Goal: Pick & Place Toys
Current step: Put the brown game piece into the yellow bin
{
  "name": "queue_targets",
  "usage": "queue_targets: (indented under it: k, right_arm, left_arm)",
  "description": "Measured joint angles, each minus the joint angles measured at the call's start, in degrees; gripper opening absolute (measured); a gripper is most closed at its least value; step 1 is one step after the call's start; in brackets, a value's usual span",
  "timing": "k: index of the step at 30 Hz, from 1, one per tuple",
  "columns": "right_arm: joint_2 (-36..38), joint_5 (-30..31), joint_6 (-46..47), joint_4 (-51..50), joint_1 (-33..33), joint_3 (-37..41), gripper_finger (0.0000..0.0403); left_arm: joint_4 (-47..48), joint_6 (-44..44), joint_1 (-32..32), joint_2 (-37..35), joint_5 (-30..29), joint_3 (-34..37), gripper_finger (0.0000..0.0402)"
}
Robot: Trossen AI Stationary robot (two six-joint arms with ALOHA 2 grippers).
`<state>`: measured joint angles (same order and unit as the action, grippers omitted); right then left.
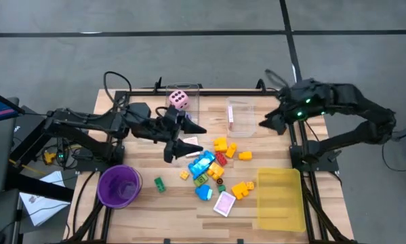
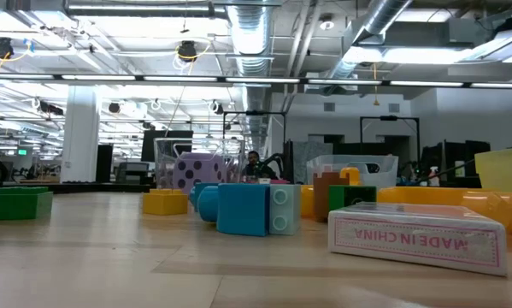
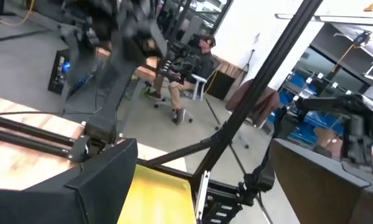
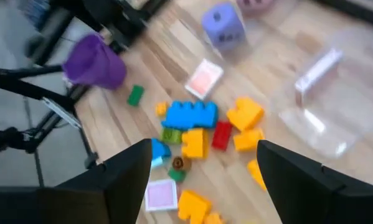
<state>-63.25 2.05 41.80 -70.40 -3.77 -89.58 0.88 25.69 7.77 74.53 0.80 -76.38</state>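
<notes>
The toys (image 1: 213, 173) lie in a loose heap in the middle of the wooden desk (image 1: 141, 203), between the purple cup (image 1: 119, 186) and the yellow tray (image 1: 280, 198). The left tool (image 1: 177, 144) hangs high above the heap's near-left edge; I cannot tell if its fingers are open. The right tool (image 4: 202, 165) is raised near the clear boxes (image 1: 240, 115), its fingers wide apart and empty. A pink dotted die (image 1: 179, 99) sits in one clear box. A small green block (image 1: 159, 183) lies apart, beside the cup.
</notes>
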Motion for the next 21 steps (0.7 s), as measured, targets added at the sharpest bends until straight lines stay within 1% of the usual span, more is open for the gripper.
queue_targets:
  k: [7,16,21]
  right_arm:
    - [-7.9,7.1,13.4,-6.7,7.3,0.0,0.0282]
    - [-21.5,7.3,23.8,-5.4,15.2,0.0,0.0282]
    - [-27.3,7.3,26.6,-5.5,17.8,0.0,0.0282]
  left_arm:
    - [1.8,0.0,0.0,-2.3,-2.6,0.0,0.0361]
    - [8.0,-0.4,0.0,-3.9,-2.8,0.1,0.0361]
    - [8.1,-0.4,0.2,-4.1,-2.4,0.1,0.0361]
